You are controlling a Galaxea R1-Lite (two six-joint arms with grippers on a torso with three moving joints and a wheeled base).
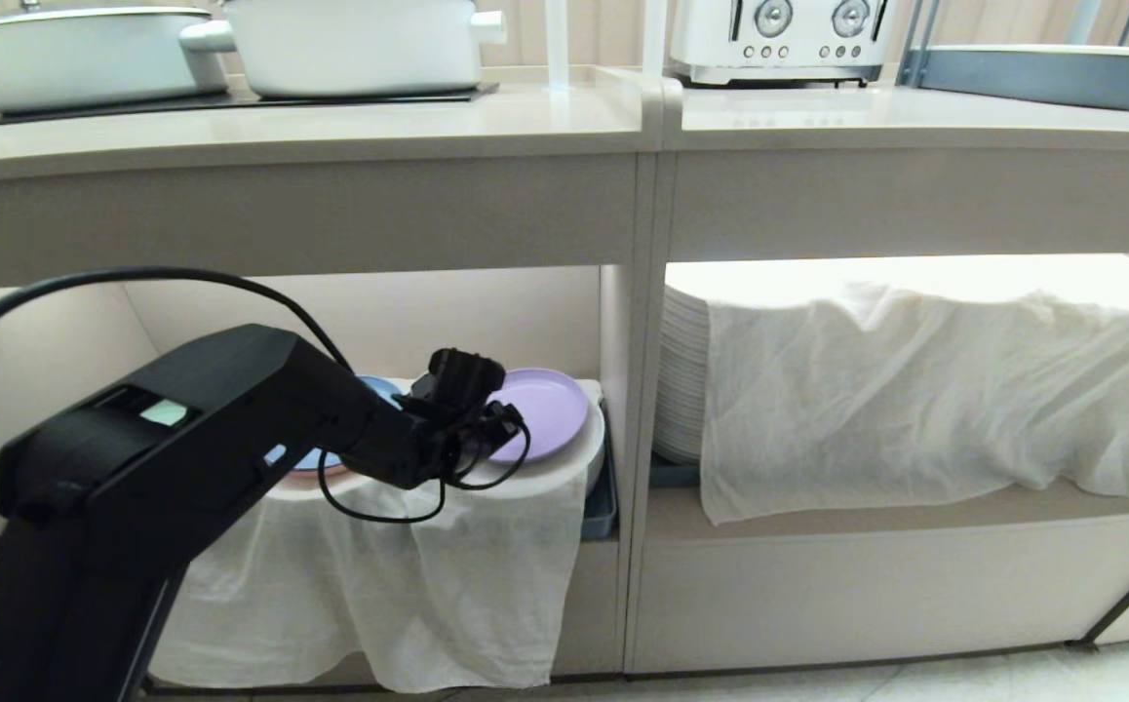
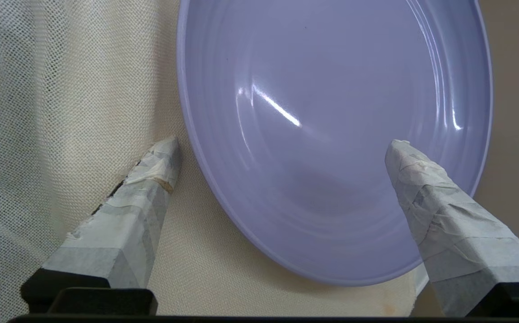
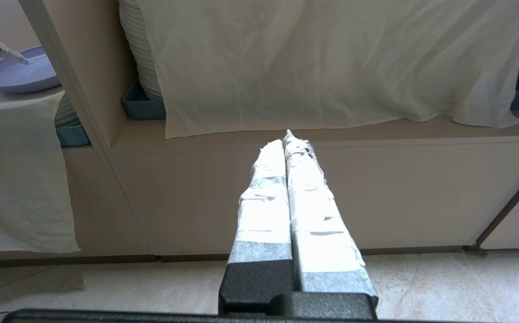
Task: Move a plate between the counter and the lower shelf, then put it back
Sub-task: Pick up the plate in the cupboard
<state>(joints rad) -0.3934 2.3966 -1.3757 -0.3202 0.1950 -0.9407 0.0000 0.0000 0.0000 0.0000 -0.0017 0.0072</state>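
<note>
The lilac plate (image 1: 547, 409) lies flat on the white cloth (image 1: 408, 575) that covers a round hump in the lower shelf (image 1: 379, 312). My left gripper (image 1: 486, 421) reaches into that shelf at the plate's near-left rim. In the left wrist view the plate (image 2: 331, 134) fills the frame and my left gripper (image 2: 284, 144) is open wide. One taped finger (image 2: 421, 188) hangs over the plate's inside, the other (image 2: 152, 179) over the cloth beside the rim, and neither grips it. The counter (image 1: 330, 127) runs above. My right gripper (image 3: 286, 137) is shut on nothing, low before the right compartment.
A blue plate (image 1: 381, 388) lies behind my left wrist. Two white pots (image 1: 350, 44) stand on the counter's hob, and a white toaster (image 1: 779, 39) on the adjoining top. A tall white plate stack (image 1: 683, 380) under a cloth fills the right compartment. A teal tray (image 1: 602, 502) edges the shelf.
</note>
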